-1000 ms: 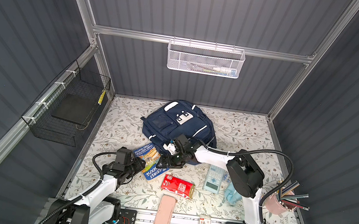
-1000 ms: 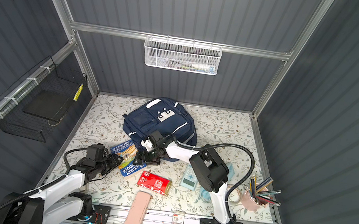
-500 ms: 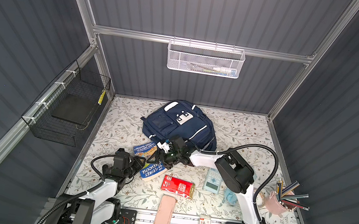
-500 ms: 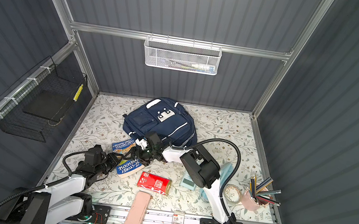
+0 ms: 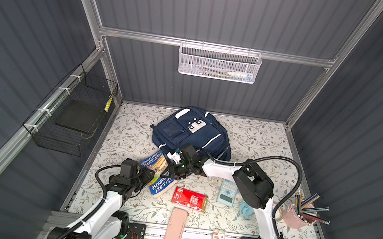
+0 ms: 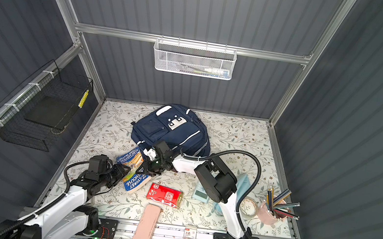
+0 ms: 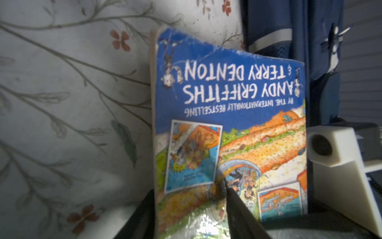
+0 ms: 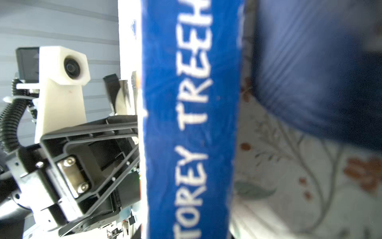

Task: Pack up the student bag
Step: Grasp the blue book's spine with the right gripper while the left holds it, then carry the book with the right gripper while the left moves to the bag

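Observation:
The navy student bag (image 5: 193,133) (image 6: 173,130) lies at the back of the floral mat, zips shut as far as I can see. In front of it a blue paperback book (image 5: 160,174) (image 6: 135,168) (image 7: 227,115) is tilted up between both grippers. My right gripper (image 5: 172,171) (image 6: 148,167) is shut on the book's spine (image 8: 190,124), which fills the right wrist view. My left gripper (image 5: 148,179) (image 6: 124,173) (image 7: 188,189) stands open astride the book's near end, one finger behind it and one over the cover.
On the mat in front lie a red packet (image 5: 189,198), a calculator (image 5: 227,192), a light-blue pouch (image 5: 246,209) and a pink case (image 5: 175,229). A pink cup of pencils (image 5: 297,218) stands at the right. A black wire basket (image 5: 73,112) hangs on the left wall.
My right gripper has moved left along the book and closed on its spine. My left gripper's jaws have widened round the book. The book has shifted slightly left.

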`<state>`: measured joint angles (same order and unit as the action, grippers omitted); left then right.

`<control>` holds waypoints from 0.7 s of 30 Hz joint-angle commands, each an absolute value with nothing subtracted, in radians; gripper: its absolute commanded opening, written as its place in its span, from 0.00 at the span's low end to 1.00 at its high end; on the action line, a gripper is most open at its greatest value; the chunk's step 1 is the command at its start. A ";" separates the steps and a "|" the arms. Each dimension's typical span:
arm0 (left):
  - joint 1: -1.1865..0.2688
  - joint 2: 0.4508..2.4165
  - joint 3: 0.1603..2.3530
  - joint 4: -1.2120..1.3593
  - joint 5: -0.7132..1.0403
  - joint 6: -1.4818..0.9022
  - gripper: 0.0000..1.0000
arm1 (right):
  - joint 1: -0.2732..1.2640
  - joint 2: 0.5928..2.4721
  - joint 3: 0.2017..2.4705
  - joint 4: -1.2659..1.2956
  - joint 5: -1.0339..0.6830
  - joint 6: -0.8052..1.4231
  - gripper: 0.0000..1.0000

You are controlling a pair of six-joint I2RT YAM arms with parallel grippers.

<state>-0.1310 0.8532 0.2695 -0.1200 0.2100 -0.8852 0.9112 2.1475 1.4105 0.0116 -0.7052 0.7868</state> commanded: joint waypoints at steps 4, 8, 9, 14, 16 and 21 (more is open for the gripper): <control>-0.135 0.795 0.460 -0.276 0.231 -0.716 0.80 | 0.913 1.925 1.412 -0.084 -0.584 0.738 0.01; -0.135 0.790 0.577 -0.340 0.231 -0.621 0.81 | 0.895 1.784 1.317 -0.065 -0.508 0.776 0.00; -0.135 0.794 0.603 -0.348 0.242 -0.601 0.81 | 0.883 1.744 1.273 -0.033 -0.504 0.798 0.00; -0.138 0.865 0.668 -0.253 0.360 -0.517 0.88 | 0.781 1.521 1.079 0.003 -0.467 0.810 0.00; -0.156 0.934 0.701 -0.209 0.389 -0.517 0.88 | 0.718 1.424 1.020 -0.042 -0.442 0.775 0.00; -0.420 1.124 0.878 -0.257 0.136 -0.371 0.87 | 0.502 1.240 0.876 -0.089 -0.460 0.749 0.00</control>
